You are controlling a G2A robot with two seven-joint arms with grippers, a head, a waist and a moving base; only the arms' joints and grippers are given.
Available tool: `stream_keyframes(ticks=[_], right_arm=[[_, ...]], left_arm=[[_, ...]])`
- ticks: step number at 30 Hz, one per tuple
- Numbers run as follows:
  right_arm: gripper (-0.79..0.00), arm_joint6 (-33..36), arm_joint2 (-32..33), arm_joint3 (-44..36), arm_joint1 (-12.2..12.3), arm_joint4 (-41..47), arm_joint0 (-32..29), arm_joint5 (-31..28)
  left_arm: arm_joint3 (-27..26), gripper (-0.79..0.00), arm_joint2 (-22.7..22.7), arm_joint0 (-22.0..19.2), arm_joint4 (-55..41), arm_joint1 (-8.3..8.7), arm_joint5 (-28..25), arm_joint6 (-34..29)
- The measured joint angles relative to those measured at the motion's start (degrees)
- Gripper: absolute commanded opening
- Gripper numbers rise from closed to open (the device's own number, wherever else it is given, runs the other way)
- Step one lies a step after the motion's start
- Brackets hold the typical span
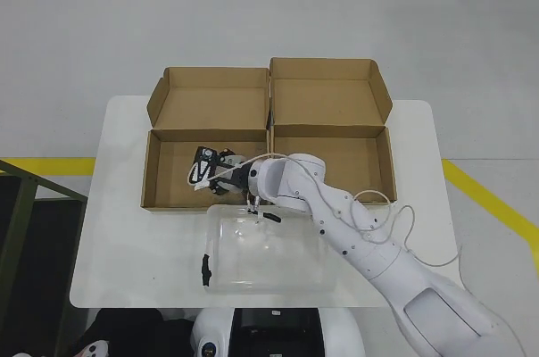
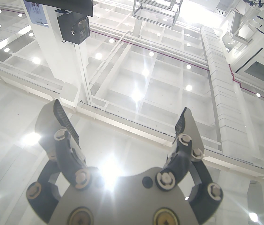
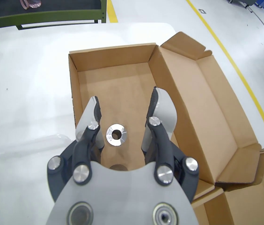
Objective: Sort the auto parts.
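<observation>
- Now the right gripper (image 3: 125,94) has its fingers apart, the metal ring (image 3: 116,134) loose well below them on the box (image 3: 113,54) floor; a sideways exit would not touch it.
- The left gripper (image 2: 120,106) has its fingers apart and holds nothing.

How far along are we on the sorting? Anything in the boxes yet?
Done: one metal ring lies loose on the floor of a box. In hand: nothing; the right pincer hangs open over that ring, and the left pincer is open, pointing at the ceiling. Left: the other box and the clear bin both look empty, so little may remain.
</observation>
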Motion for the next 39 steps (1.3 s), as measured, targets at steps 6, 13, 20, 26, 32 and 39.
stream_keyframes(ticks=[6, 13, 20, 26, 32, 39], right_arm=[[0.0, 0.92, 5.09, -7.89, 2.07, -0.88, -6.18, -0.7], [0.0, 0.42, 10.45, -14.36, 4.01, -1.67, -12.82, -1.58], [0.0, -1.26, 16.63, -22.0, 6.01, -3.59, -20.21, -2.17], [0.0, -4.4, 21.98, -26.82, 7.57, -6.04, -26.66, -2.5], [0.0, -9.66, 27.19, -28.36, 8.86, -8.43, -31.72, -2.59], [0.0, -14.32, 32.91, -31.47, 10.27, -9.99, -37.95, -3.62]], left_arm=[[0.0, 0.0, 0.0, 0.0, 0.0, 0.0, 0.0, 0.0], [0.0, 0.0, 0.0, 0.0, 0.0, 0.0, 0.0, 0.0], [0.0, 0.0, 0.0, 0.0, 0.0, 0.0, 0.0, 0.0], [0.0, 0.0, 0.0, 0.0, 0.0, 0.0, 0.0, 0.0], [0.0, 0.0, 0.0, 0.0, 0.0, 0.0, 0.0, 0.0], [0.0, 0.0, 0.0, 0.0, 0.0, 0.0, 0.0, 0.0]])
